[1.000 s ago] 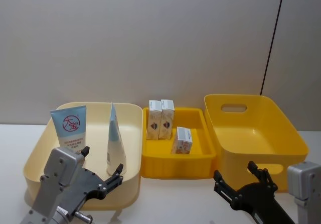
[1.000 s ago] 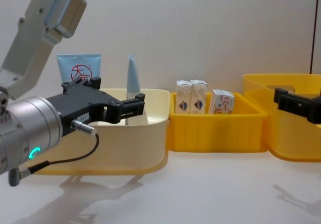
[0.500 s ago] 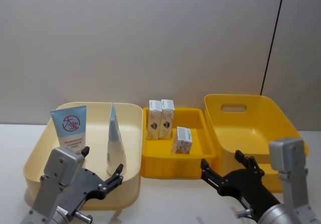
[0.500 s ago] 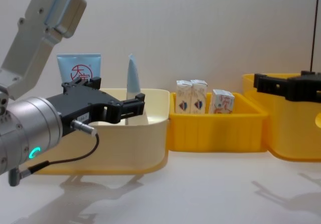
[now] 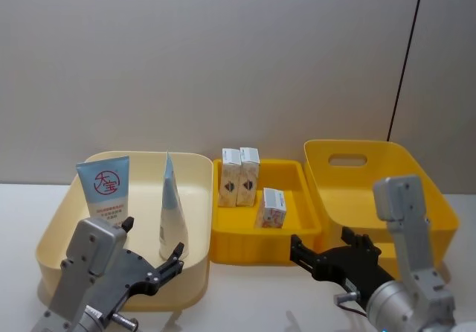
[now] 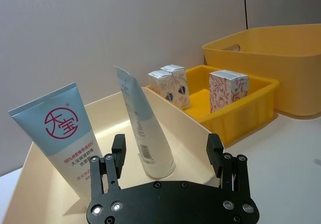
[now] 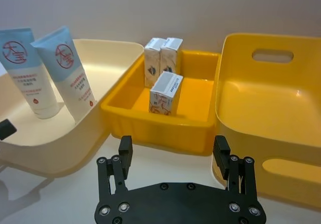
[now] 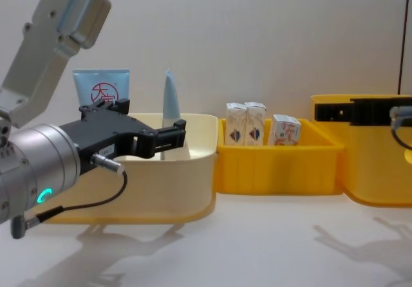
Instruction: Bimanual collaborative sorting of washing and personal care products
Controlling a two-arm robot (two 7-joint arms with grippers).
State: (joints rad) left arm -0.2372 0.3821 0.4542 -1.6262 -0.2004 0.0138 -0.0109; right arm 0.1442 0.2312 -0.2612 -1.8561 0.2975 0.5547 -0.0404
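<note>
Jaws held apart, apparently readied for grasps: left gripper left of yellow tray, facing tubes; right gripper before tray, facing cartons.

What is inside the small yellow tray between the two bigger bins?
The small yellow tray holds three white cartons: two side by side at its back, a third alone nearer the front. In the chest view its front wall hides their bases.

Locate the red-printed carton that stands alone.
In the head view the red-printed carton stands in the middle tray, right of and nearer the robot than the two cartons at its back left.
</note>
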